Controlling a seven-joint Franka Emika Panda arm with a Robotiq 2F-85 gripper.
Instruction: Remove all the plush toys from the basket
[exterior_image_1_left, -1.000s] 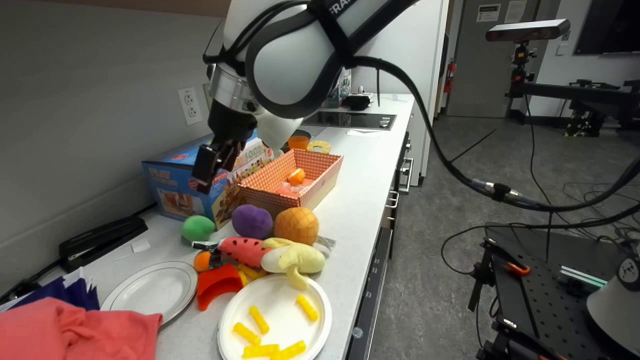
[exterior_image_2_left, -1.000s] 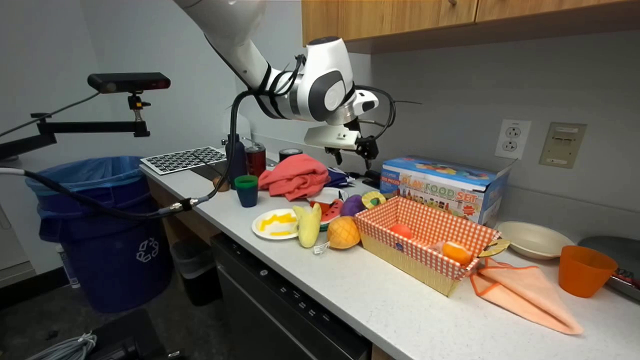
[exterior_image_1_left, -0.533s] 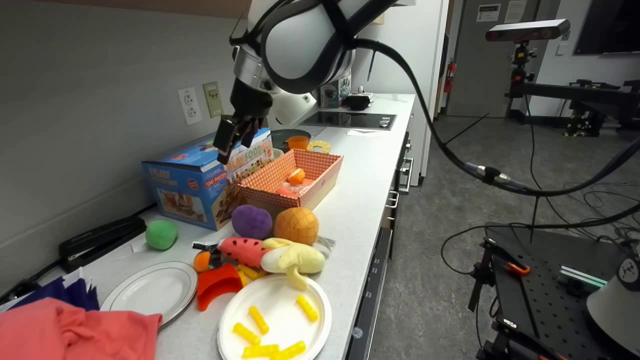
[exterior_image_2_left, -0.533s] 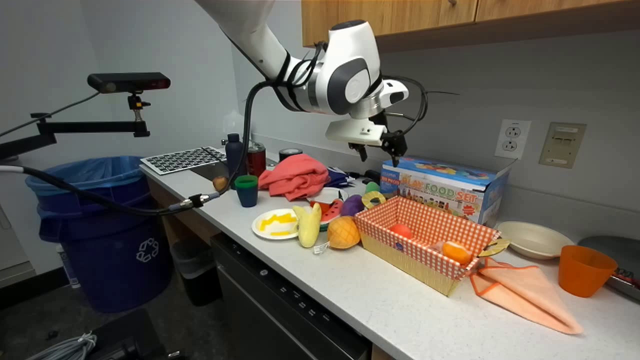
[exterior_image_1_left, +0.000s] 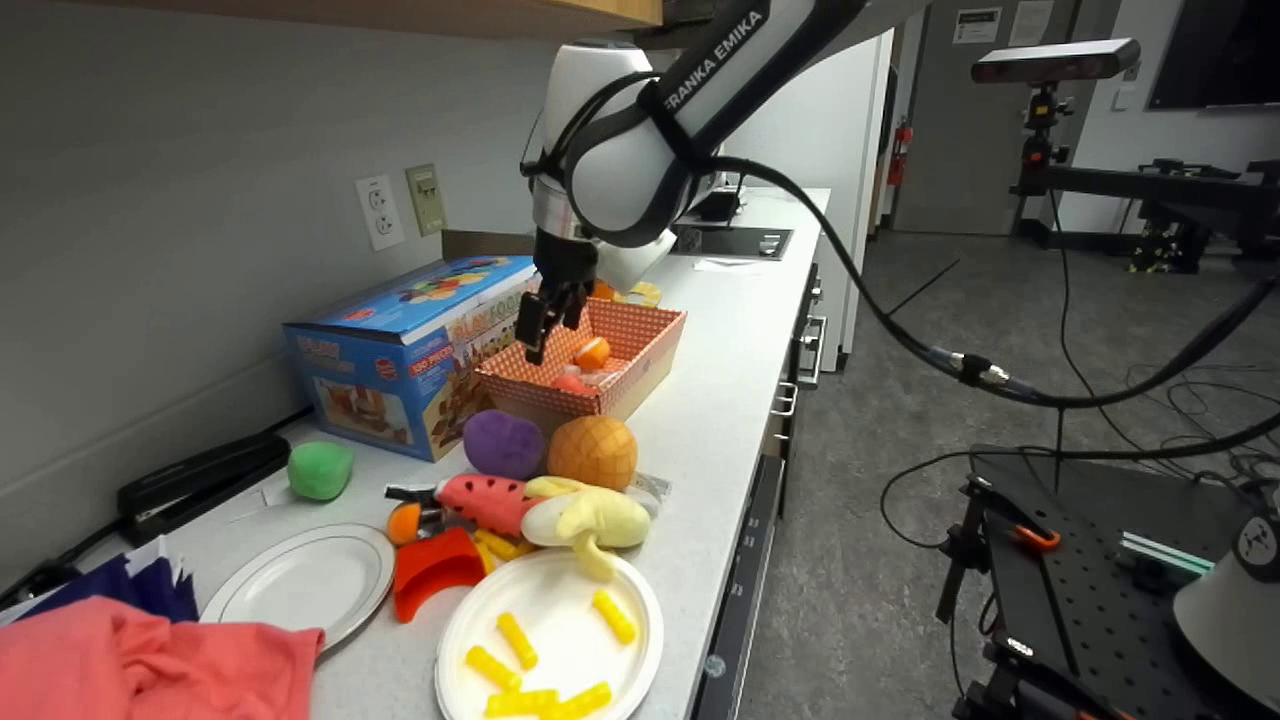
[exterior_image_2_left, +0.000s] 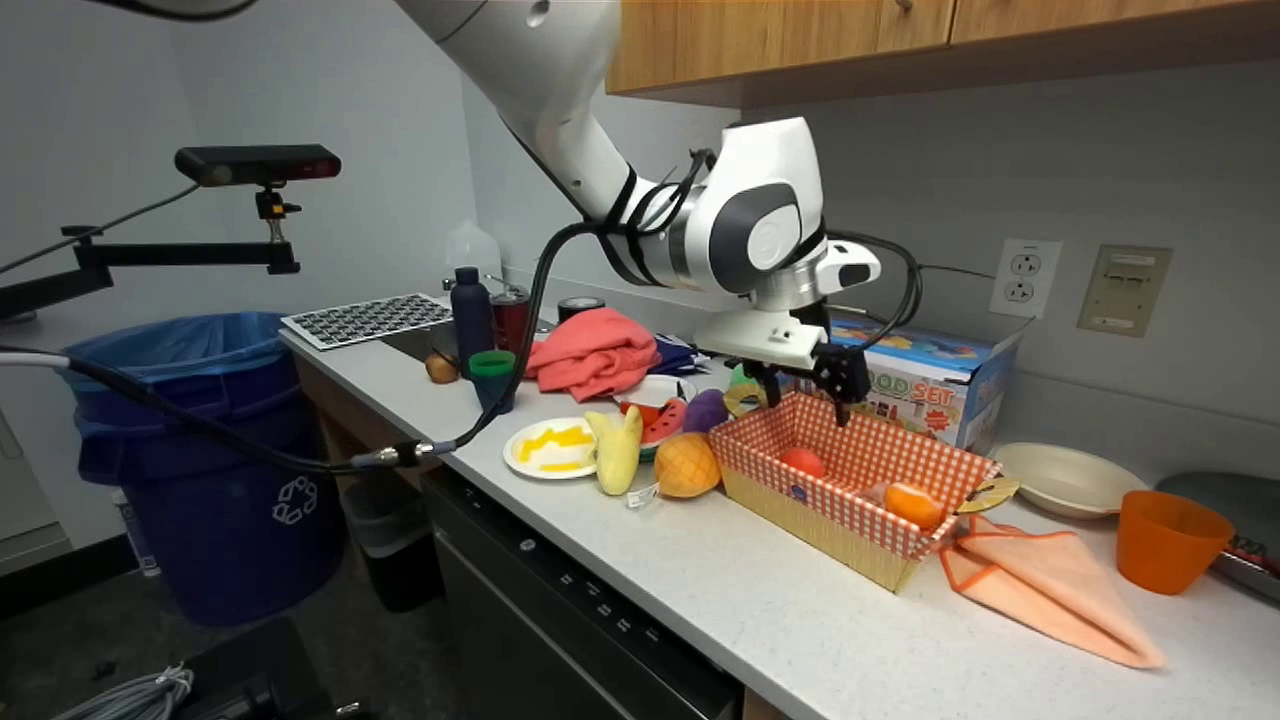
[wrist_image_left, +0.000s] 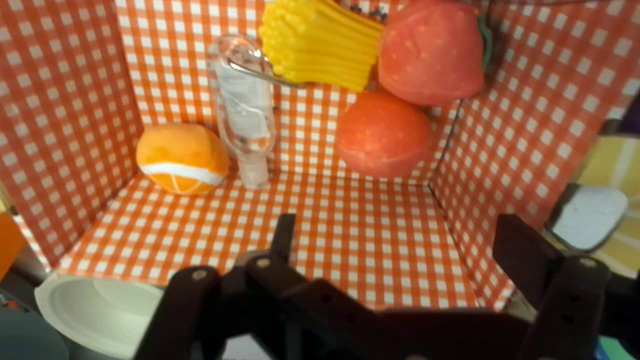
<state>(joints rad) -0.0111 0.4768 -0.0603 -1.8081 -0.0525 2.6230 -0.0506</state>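
swinging along the counter (exterior_image_1_left: 730, 330) and dipping, the black two-fingered gripper (exterior_image_2_left: 807, 408) comes across from the end of the blue printed cardboard box (exterior_image_1_left: 370, 390) and now hangs above the box-side edge of the shallow orange-and-white gingham basket (exterior_image_2_left: 820, 527). its fingers stand wide apart, with nothing between them. the round green plush ball (exterior_image_1_left: 320, 470) rests farther from the box's corner than a second ago, on the counter near a long black object (exterior_image_1_left: 205, 475) and well apart from the basket, so that toy looks done with.

also out on the counter are a rounded purple plush (exterior_image_1_left: 503, 443), an orange-yellow ball (exterior_image_1_left: 592, 452) with cross-hatched skin, a red seed-spotted watermelon slice (exterior_image_1_left: 485, 500) and a pale yellow banana (exterior_image_1_left: 610, 518). the wrist view shows what is left inside: an orange plush (wrist_image_left: 182, 159) with a white band, a pink-red strawberry (wrist_image_left: 430, 52) with some green and, just beside it, a rounded red-orange toy (wrist_image_left: 384, 135). a bundle of yellow sticks (wrist_image_left: 320, 45) and a clear bottle (wrist_image_left: 245, 110) lie there too; i cannot tell whether the bundle is plush.

the move reads as a return for the next toy. the bottle lies close to the orange plush, so the fingers could catch both.
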